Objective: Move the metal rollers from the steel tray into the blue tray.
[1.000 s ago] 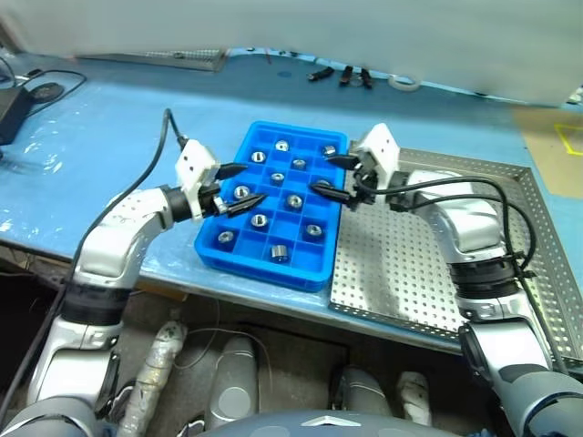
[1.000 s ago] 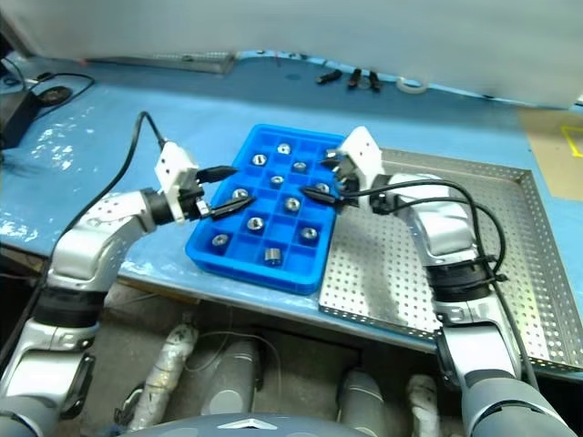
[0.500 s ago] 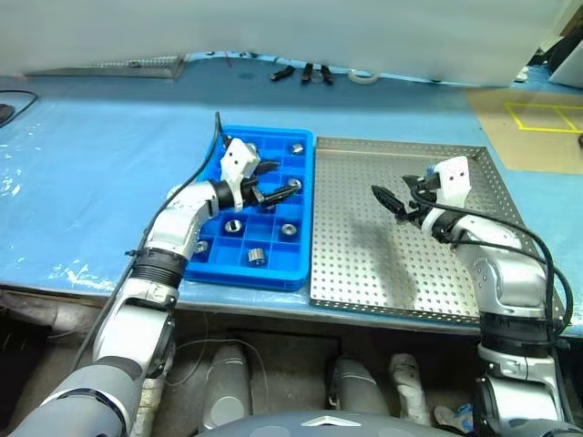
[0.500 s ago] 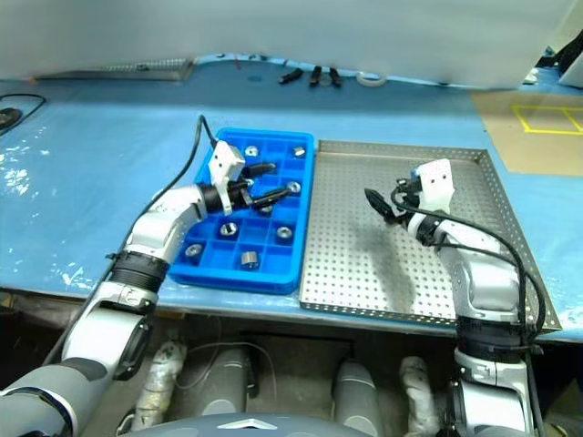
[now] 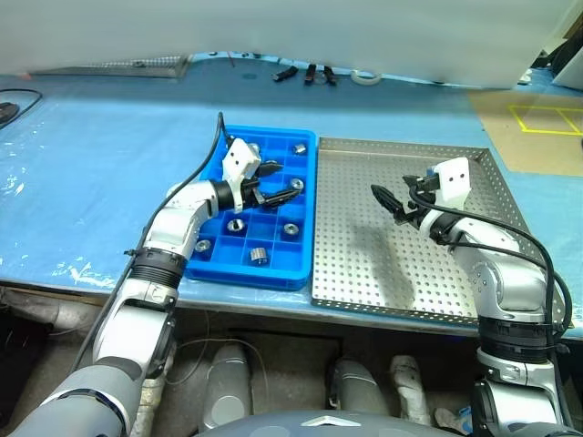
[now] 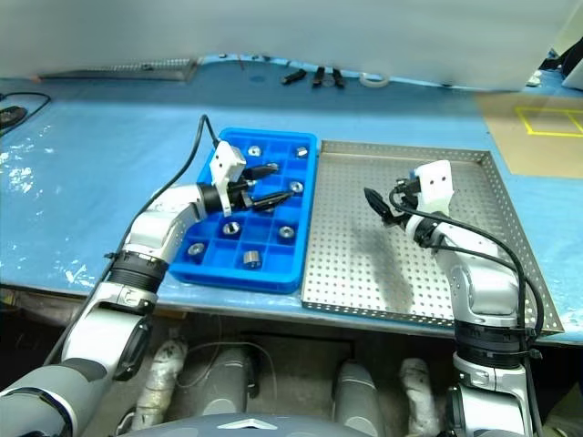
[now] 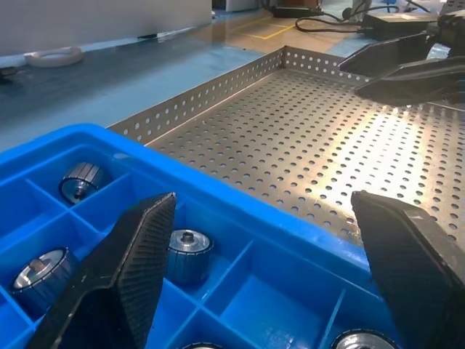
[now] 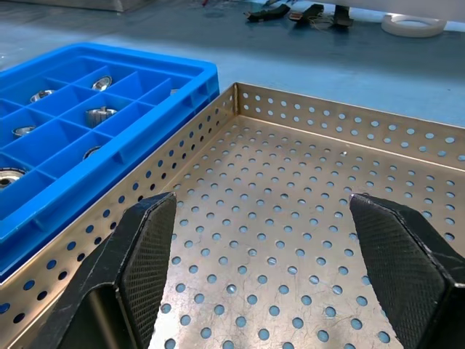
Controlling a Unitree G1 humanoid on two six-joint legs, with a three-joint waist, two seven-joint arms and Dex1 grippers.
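The blue tray [image 5: 239,246] lies on the table with the steel tray [image 5: 428,264] against its right side. Several metal rollers [image 5: 291,229] sit singly in the blue tray's compartments, also close up in the left wrist view [image 7: 187,252]. My left gripper [image 5: 282,180] hovers open over the blue tray's middle, pointing right, with nothing between its fingers [image 7: 142,254]. Over the steel tray's middle my right gripper [image 5: 383,200] hangs open and empty, pointing left; its fingers [image 8: 149,247] frame bare perforated metal. The steel tray's bottom shows bare metal.
Small dark tools [image 5: 305,73] and a white tape ring [image 5: 367,78] lie at the table's far edge. A narrow grey perforated strip [image 5: 137,66] lies at the far left. A brown surface with yellow lines [image 5: 537,123] borders the right side.
The camera view shifted. My right gripper moved right, from the blue tray's right edge to over the steel tray. My left gripper moved right over the blue tray. Both stayed open.
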